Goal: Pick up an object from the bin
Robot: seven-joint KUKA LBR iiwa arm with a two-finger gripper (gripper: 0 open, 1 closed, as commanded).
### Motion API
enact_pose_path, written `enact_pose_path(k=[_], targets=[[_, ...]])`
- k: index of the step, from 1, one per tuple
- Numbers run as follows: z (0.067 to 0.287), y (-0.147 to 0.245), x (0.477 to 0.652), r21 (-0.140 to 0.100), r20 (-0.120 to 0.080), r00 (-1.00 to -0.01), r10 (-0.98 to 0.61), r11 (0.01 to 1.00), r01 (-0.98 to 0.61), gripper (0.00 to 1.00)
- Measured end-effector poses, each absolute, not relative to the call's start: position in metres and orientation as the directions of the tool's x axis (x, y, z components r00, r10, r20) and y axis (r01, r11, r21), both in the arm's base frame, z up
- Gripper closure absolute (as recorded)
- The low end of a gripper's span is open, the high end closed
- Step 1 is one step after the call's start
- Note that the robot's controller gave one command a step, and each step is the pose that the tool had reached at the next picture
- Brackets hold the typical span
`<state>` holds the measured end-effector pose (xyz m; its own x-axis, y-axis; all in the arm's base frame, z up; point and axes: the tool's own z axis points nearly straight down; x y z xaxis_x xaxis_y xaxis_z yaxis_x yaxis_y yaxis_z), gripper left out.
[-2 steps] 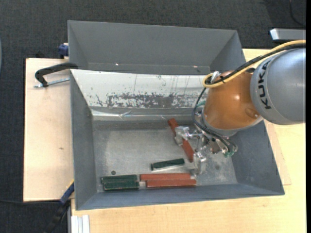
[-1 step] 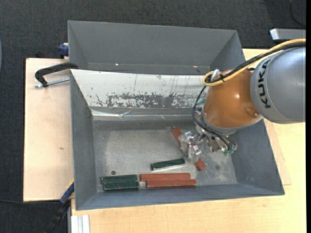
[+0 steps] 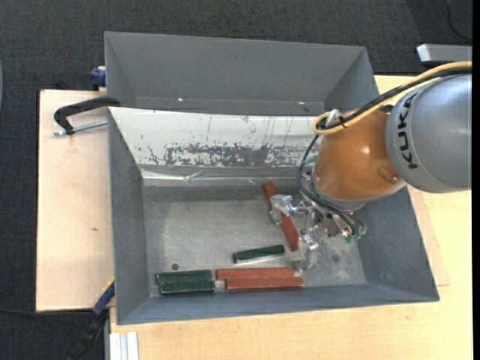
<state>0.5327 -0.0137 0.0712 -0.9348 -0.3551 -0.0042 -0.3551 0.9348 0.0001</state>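
Note:
My gripper (image 3: pixel 297 229) hangs low over the right half of the bin floor, under the arm's orange cover, and it is open. One finger (image 3: pixel 284 205) stands at the upper left, the other (image 3: pixel 308 252) at the lower right. An orange-red stick (image 3: pixel 287 229) lies slanted on the floor, running from the back wall down into the gap between the fingers. Whether either finger touches it is unclear. A short dark green bar (image 3: pixel 259 255) lies just left of the lower finger.
Along the bin's front wall lie two dark green bars and, to their right, two red ones. A small dark speck (image 3: pixel 175 267) sits on the floor to the left. The arm covers the bin's right side.

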Motion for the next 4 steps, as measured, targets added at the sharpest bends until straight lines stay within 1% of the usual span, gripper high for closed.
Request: enact_pose_path(k=[1, 2, 3, 4], targets=[[0.071, -0.014, 0.533, 0.0, -0.005, -0.935, -0.355, 0.935, -0.355, 1.0], [0.071, -0.014, 0.533, 0.0, -0.005, -0.935, -0.355, 0.935, -0.355, 1.0], [0.112, 0.003, 0.525, 0.003, 0.002, -0.932, -0.362, 0.932, -0.362, 1.0], [0.174, 0.002, 0.516, 0.002, -0.002, -0.932, -0.362, 0.932, -0.362, 1.0]])
